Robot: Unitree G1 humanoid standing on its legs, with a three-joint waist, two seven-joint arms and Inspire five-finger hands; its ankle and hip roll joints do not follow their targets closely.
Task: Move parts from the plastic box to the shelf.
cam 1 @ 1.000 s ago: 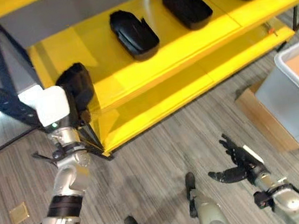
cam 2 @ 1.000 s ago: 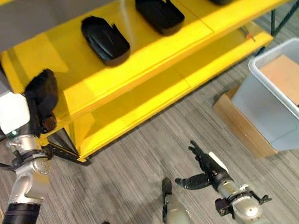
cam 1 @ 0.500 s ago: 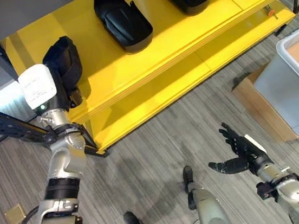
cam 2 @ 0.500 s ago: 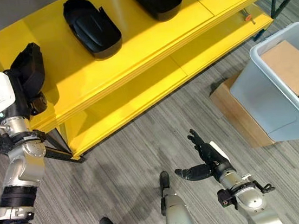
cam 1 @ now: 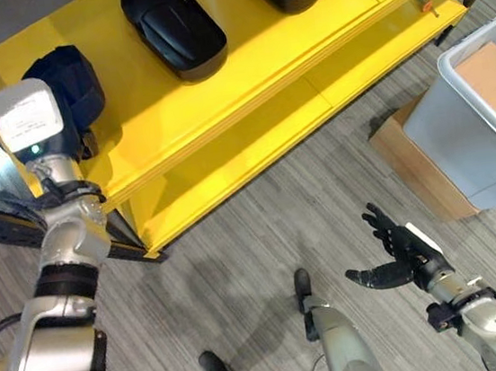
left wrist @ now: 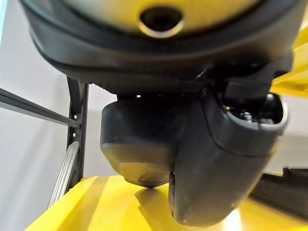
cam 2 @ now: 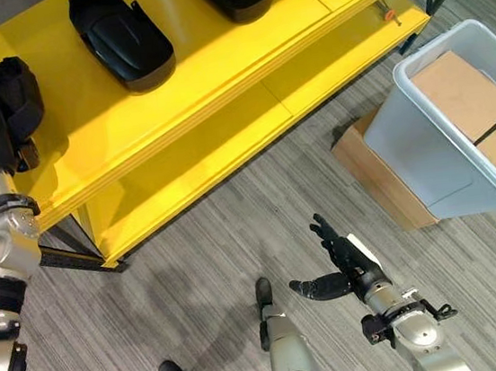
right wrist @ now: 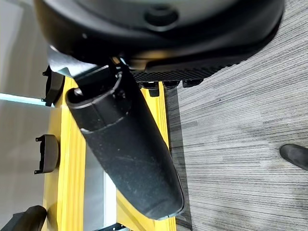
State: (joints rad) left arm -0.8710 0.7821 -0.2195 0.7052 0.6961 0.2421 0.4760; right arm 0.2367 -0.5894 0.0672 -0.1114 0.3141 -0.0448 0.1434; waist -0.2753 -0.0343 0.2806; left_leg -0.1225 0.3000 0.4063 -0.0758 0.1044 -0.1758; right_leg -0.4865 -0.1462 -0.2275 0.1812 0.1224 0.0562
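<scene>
Fingers on the left hand (cam 1: 88,137) look wrapped around a black part (cam 1: 68,81) that it's holding up at the left end of the yellow shelf (cam 1: 242,59), and the left wrist view backs that up: the thumb (left wrist: 216,159) lies along the dark part with the yellow board right underneath. Can't tell for sure whether the part is touching the shelf yet or sits just above it. The right hand (cam 1: 400,255) hangs low over the grey floor (cam 1: 237,241) with straight, spread fingers and nothing in it. More black parts are already lined up on the shelf, the nearest one (cam 1: 172,27) a bit further along to the right. The plastic box (cam 2: 460,141) sits off to the right on the floor, well apart from the shelf, with a cardboard box (cam 2: 458,92) inside it and another cardboard piece (cam 2: 368,171) beside it. What could go sideways, I'd guess: this part is really close to the shelf's left end and front edge, so if the hand lets go before it's sitting flat, it could tip off and hit the floor. It also looks tilted right now, which doesn't help.
</scene>
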